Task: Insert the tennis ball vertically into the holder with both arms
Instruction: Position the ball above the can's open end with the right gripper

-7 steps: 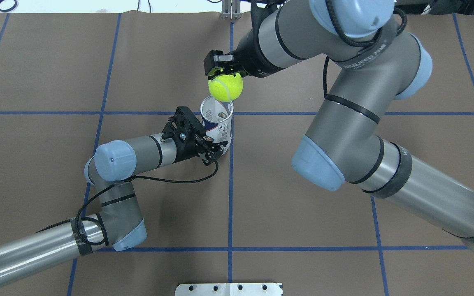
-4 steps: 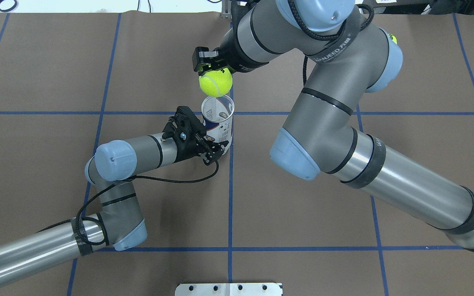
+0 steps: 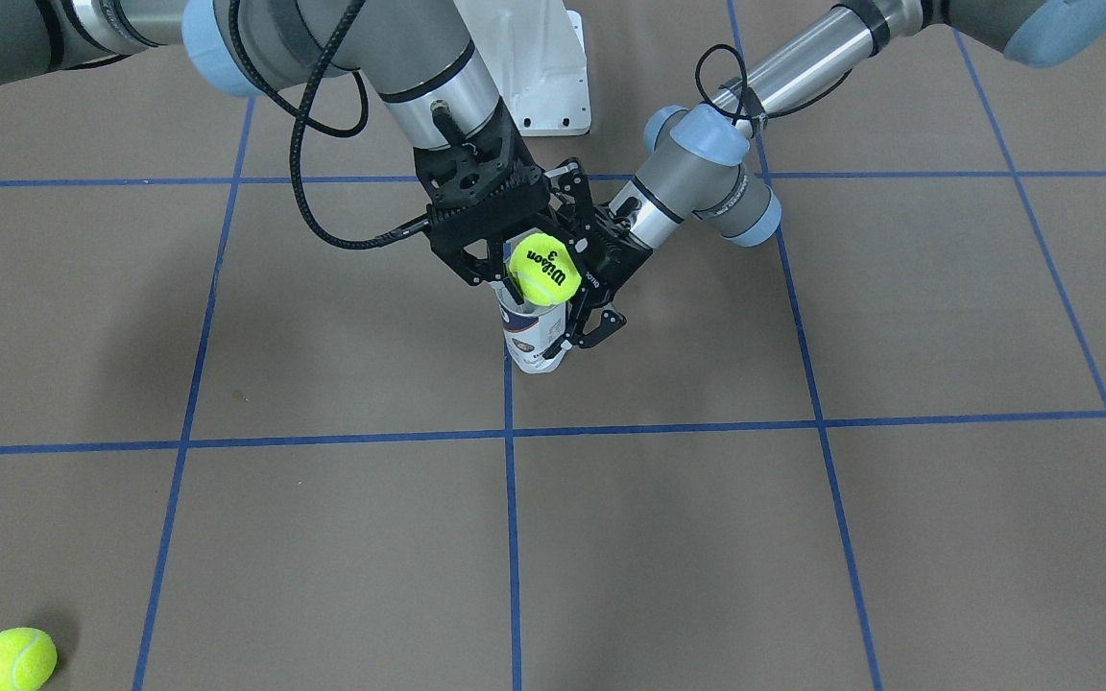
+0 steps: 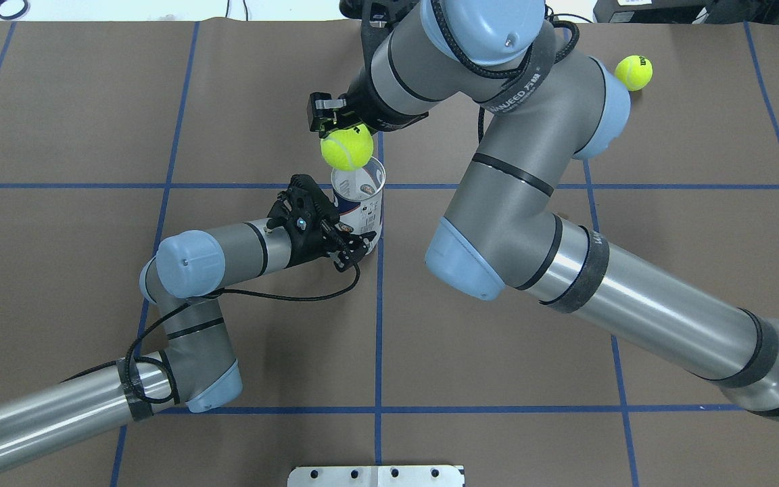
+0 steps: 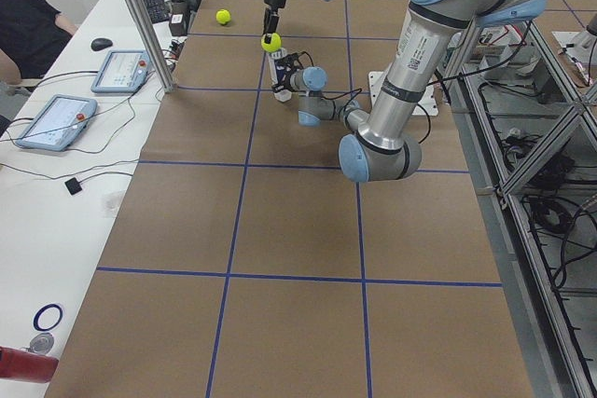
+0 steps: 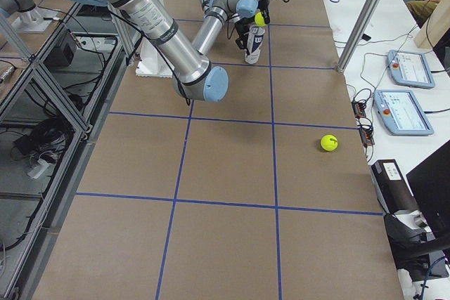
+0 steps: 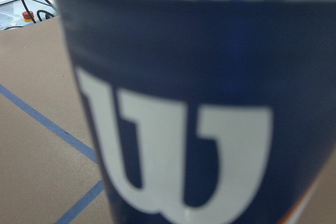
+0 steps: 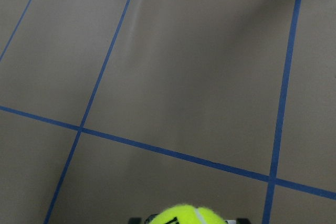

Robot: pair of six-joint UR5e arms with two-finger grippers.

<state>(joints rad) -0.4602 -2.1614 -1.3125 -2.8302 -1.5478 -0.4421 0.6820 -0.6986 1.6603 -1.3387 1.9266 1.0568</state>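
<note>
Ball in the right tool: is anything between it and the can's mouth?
Nothing. In the exterior right view the ball hangs just over the can's open mouth; whether they touch, I cannot tell.

The left wrist camera sees the holder (image 7: 199, 103) as one big blur, top and bottom cut off. The right wrist camera catches only the top of the tennis ball (image 8: 191, 215) at its bottom edge. From the front, the ball hides the holder's mouth.
</note>
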